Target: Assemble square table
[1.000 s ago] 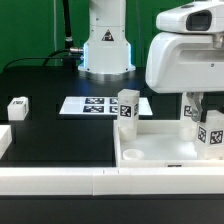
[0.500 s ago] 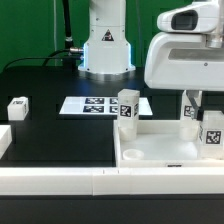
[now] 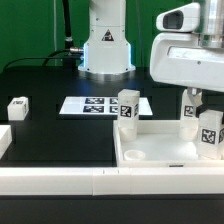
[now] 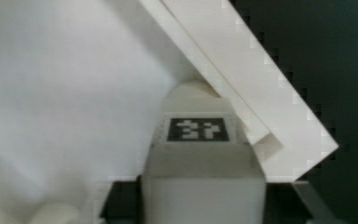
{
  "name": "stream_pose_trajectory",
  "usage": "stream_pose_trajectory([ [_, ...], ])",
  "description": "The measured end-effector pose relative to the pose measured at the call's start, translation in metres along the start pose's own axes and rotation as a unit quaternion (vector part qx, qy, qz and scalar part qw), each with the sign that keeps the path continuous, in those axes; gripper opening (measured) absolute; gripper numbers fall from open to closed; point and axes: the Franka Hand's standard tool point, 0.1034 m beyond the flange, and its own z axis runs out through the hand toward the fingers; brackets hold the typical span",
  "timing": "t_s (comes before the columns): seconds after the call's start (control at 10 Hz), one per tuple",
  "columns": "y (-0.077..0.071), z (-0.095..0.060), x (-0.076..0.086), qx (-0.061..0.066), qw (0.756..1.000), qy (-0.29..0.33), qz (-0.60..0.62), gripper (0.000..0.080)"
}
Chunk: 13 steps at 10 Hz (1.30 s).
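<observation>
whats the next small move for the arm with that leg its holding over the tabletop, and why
Probably lower the leg straight down toward the near corner of the square table on the exterior view's right, then check alignment. The gripper is closed on the tagged leg, which is upright above that corner. Two legs already stand at other corners. The socket itself is hidden, so go slowly.

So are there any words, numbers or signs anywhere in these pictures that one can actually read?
None: no words, brands or numbers show.
Marker board: black-and-white square patterns, no letters.
Upright legs on the square table: patterned tags, no text.
Leg in the pincer: one blurred tag, no readable characters.
Loose leg: tag too small to read.
</observation>
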Motion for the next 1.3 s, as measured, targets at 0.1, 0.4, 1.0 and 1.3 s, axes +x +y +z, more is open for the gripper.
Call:
stream_pose_trajectory([
  [0.1,-0.0003,-0.0001,-0.0007,-0.001,0.998,-0.002,0.056,0.0285],
  [0.4,-0.0005,0.0001,-0.0010,-0.004,0.991,-0.004,0.136,0.0285],
  [1.0,-0.0032,-0.0019,-0.0049,-0.006,0.998,-0.002,-0.065,0.0628],
  [1.3,-0.0015,-0.0017,-0.0012,-0.006,0.974,-0.001,-0.225,0.0649],
])
